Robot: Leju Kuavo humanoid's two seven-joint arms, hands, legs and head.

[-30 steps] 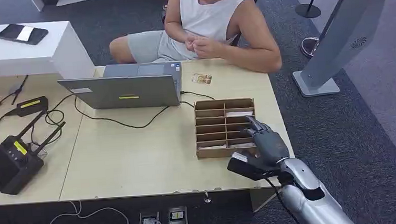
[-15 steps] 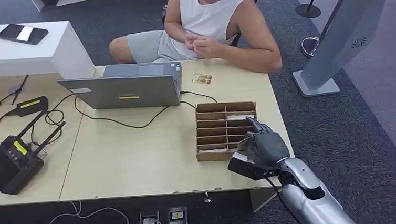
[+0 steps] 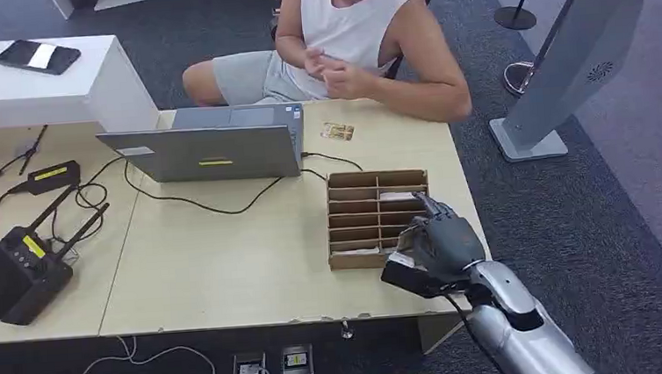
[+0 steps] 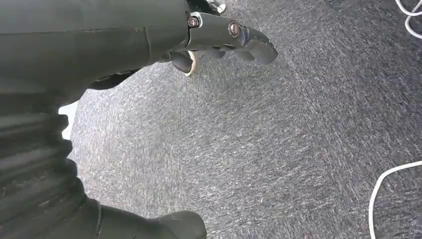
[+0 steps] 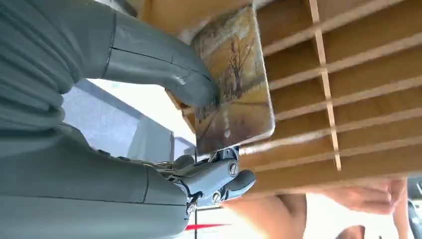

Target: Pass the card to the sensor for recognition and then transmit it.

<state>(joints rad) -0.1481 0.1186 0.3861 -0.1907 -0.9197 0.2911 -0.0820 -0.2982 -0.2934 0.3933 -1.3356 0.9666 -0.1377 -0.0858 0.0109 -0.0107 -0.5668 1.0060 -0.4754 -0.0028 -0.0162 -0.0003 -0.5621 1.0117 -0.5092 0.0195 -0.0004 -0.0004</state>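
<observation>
One card (image 5: 233,84) is what matters here, so let's sweep across the tabletop (image 3: 227,265) from nine o'clock. Far out that way sits a black radio unit (image 3: 18,272) with its antennas up, cables trailing toward the grey laptop (image 3: 214,144) at around eleven. A person (image 3: 348,36) sits at twelve o'clock across the tabletop, hands together near the chest, probably the one who will take the card at the end. A second picture card (image 3: 338,132) lies flat just beside the laptop. At about four o'clock stands the slotted cardboard organiser (image 3: 373,215), and over its near right corner is the right hand (image 3: 437,245). The wrist view tells it: thumb and fingers (image 5: 219,181) pinch the card by one edge, leaving the printed face free, a sensible hold for showing it to a sensor. The card sits just clear of the dividers. The left hand (image 4: 224,37) hangs low over the carpet, fingers held open, holding nothing.
</observation>
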